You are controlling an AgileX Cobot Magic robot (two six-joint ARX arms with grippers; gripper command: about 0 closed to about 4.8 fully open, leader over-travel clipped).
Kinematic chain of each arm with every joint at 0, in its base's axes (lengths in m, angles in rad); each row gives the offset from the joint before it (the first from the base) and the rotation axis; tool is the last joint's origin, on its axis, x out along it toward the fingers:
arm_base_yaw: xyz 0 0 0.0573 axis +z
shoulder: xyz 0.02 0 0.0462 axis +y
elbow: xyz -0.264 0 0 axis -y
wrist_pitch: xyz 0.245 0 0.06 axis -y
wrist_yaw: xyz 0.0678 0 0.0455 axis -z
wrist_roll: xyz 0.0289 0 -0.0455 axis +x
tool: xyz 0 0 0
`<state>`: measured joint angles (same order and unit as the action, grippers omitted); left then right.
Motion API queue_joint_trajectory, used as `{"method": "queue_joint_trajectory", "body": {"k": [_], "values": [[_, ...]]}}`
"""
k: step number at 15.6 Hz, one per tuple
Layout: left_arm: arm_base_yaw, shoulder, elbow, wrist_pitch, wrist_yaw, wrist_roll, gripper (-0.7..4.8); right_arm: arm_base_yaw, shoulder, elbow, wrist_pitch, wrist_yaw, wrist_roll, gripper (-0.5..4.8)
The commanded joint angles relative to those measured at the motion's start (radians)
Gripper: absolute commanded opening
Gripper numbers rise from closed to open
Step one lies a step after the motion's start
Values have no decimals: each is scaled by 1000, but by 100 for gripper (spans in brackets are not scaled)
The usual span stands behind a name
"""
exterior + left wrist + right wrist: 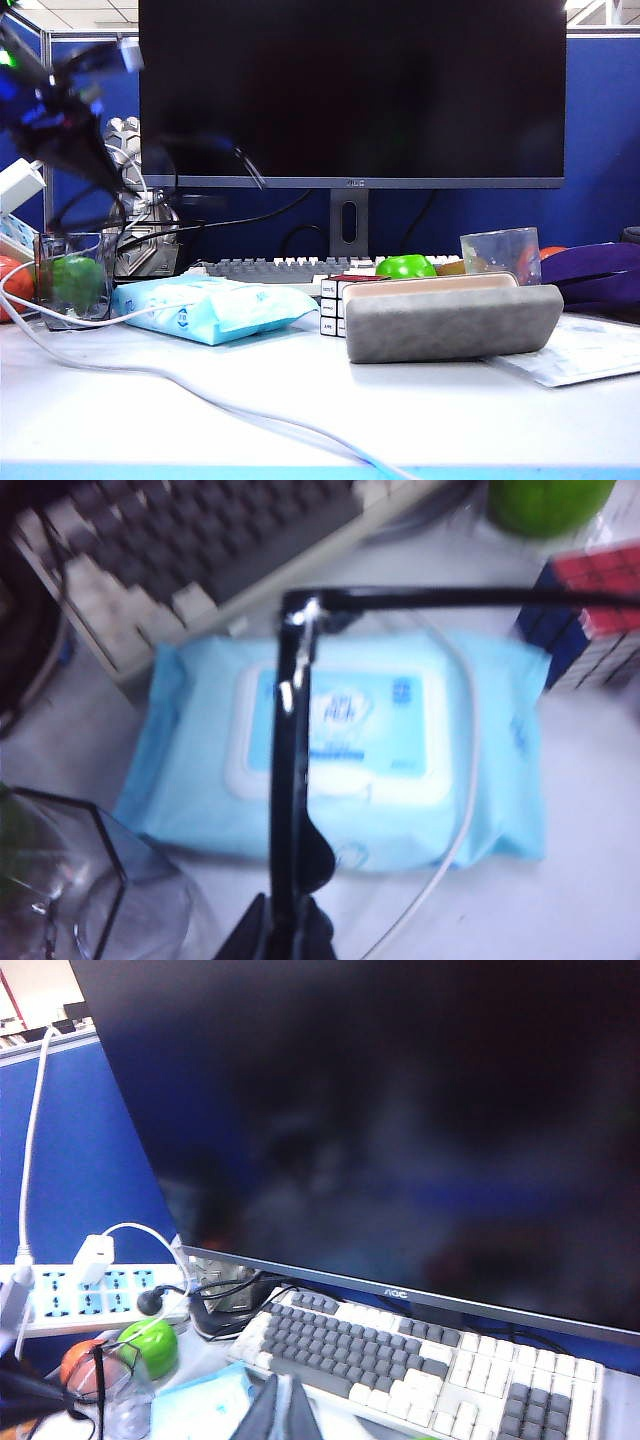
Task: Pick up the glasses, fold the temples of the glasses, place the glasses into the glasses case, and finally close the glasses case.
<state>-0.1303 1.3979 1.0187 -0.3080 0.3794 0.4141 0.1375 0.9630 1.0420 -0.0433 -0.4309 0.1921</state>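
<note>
You are seeing the left gripper [285,935] gripping the glasses [290,740] by the frame, raised above the tissue pack [340,745] at far left | right gripper [283,1410] closed, empty | glasses case [452,318] sitting open at right, cube [333,300] and keyboard [275,268] crowding behind it.

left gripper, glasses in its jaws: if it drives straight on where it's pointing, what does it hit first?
Likely the light-blue tissue pack: the left gripper, shut on the glasses, points down at it. Depth is unclear.
</note>
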Motion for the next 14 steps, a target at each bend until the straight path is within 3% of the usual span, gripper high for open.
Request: {"method": "queue_joint_trajectory", "body": {"k": [1,2,3,4,5,7,10,14], "values": [[-2,-21,31,14,266,-188,-6,2,-2,6,11,-78,2,-5],[-2,-21,43,26,360,-245,-6,2,-2,6,11,-112,2,-5],[-2,-21,55,82,475,-374,-6,2,-2,6,17,-181,3,-5],[-6,-21,55,149,525,-507,-6,3,-2,6,27,-233,3,-5],[-14,-21,54,261,519,-694,-6,10,-2,6,47,-322,3,-5],[-38,-21,54,415,523,-890,-6,66,-2,6,78,-362,24,-5],[-122,-21,54,575,523,-1048,-6,173,-2,6,147,-353,24,-5],[-249,-21,54,621,466,-1153,-6,288,-2,6,179,-356,25,-5]]}}
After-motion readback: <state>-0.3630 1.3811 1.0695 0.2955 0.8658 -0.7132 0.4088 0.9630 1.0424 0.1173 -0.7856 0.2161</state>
